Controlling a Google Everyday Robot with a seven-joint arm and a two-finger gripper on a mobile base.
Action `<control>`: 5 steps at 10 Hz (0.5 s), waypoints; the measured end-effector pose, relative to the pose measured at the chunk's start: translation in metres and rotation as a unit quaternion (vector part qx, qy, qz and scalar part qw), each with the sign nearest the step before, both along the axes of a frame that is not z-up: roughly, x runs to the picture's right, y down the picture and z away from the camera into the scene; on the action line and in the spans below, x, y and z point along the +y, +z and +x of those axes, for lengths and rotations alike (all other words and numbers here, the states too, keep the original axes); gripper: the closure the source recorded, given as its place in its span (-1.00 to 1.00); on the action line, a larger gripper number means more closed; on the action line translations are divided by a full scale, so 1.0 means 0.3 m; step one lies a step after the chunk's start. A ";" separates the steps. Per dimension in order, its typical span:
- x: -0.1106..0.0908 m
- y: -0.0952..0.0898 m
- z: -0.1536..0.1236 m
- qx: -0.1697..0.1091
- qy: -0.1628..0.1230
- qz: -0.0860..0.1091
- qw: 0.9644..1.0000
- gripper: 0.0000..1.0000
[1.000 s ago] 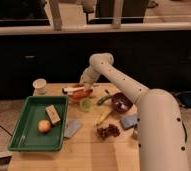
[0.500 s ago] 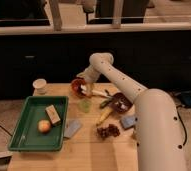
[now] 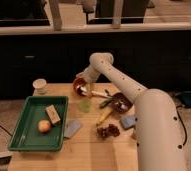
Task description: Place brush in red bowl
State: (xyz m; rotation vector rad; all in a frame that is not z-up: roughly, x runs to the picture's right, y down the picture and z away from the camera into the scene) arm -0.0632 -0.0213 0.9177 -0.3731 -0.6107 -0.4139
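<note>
Looks close to finished, judging by the brush point(image 3: 95, 93) lying with its darker end inside the red bowl point(image 3: 77, 86) and its pale handle sticking out over the near rim toward the middle of the table point(image 3: 84, 150). Cannot yet be called settled: hard to say whether properly resting in the bowl or merely propped on its edge. Finds the gripper point(image 3: 84, 81) right at the bowl, just above its far side, fingers spread wide with nothing seen clamped between them and apparently clear of the brush. Leaves, at most, lifting the arm point(image 3: 119, 82) away without knocking the handle off the rim. As for containers: holds only the brush end in the red bowl, as far as can be made out. Shows a maroon bowl point(image 3: 120, 101) to the right, partly under the arm, contents not made out. Shows a green tray point(image 3: 29, 112) at the left of the table, carrying a round orange fruit point(image 3: 44, 126) and a tan block point(image 3: 52, 114), near each other. Has a white cup point(image 3: 39, 86) upright beyond the tray's far corner, inside hidden, and a small pale green cup point(image 3: 84, 106) just in front of the red bowl. Leaves loose on the wood a banana-like piece point(image 3: 105, 116), dark grapes point(image 3: 108, 131) and two bluish packets point(image 3: 72, 128).
</note>
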 end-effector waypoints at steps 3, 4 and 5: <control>-0.001 -0.003 0.000 -0.004 0.000 0.002 1.000 -0.60; -0.001 -0.003 0.000 -0.003 0.000 0.002 1.000 -0.60; -0.001 -0.003 0.000 -0.003 0.000 0.002 1.000 -0.60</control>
